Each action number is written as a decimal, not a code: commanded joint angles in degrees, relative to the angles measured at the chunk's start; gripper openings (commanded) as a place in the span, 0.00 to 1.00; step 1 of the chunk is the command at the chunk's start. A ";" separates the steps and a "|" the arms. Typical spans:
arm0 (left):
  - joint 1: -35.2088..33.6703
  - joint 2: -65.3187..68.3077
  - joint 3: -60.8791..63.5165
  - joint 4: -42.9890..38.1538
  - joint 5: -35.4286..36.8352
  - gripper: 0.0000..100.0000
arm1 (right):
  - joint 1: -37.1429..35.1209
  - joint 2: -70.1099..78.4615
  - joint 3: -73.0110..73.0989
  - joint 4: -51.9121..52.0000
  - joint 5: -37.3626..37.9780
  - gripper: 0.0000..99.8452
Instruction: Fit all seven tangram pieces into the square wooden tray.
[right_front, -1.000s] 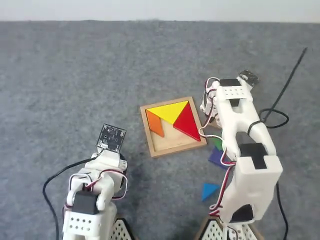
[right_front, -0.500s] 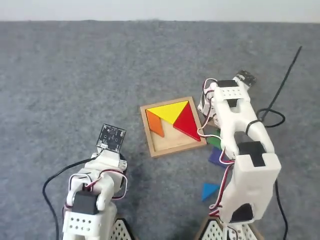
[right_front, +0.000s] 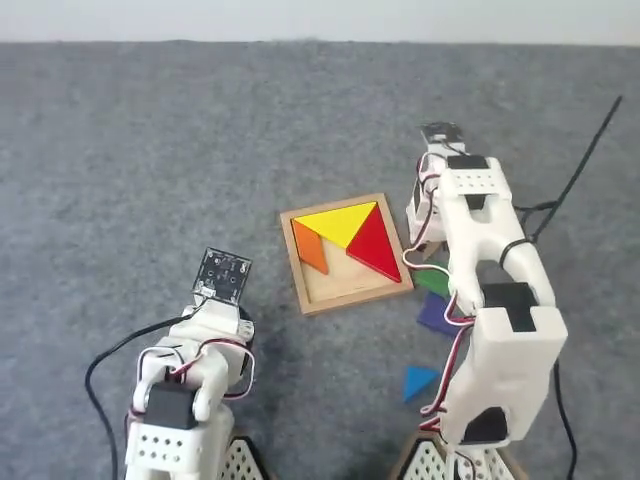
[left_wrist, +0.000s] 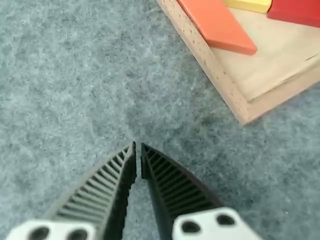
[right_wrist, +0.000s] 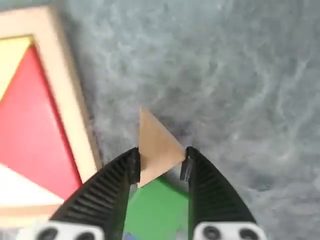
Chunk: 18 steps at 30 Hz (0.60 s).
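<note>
The right gripper (right_wrist: 160, 156) is clamping a tan triangle (right_wrist: 156, 142) between its fingers, just right of the square wooden tray (right_front: 345, 299) and above a green piece (right_front: 432, 281) lying on the grey carpet (right_front: 150, 150). A yellow piece (right_front: 335, 222), red piece (right_front: 375, 247) and orange piece (right_front: 311, 249) are sitting in the tray's far half. A purple piece (right_front: 435, 315) and blue triangle (right_front: 418, 380) are lying nearer, on the right. The left gripper (left_wrist: 138, 150) is waiting left of the tray, fingers together on nothing.
</note>
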<state>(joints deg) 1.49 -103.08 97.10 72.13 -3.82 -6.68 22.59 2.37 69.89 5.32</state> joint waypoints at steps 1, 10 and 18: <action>-0.18 -1.05 -0.57 0.18 -0.26 0.02 | 0.31 -1.10 -5.10 3.30 4.22 0.07; -0.18 -1.05 -0.57 0.18 -0.26 0.02 | -0.75 -2.95 -4.40 4.18 7.30 0.05; -0.18 -1.05 -0.57 0.18 -0.26 0.02 | -12.97 -10.51 -3.60 6.90 2.81 0.03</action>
<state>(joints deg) 1.49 -103.08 97.10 72.13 -3.82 -16.70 17.58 0.44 75.96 10.68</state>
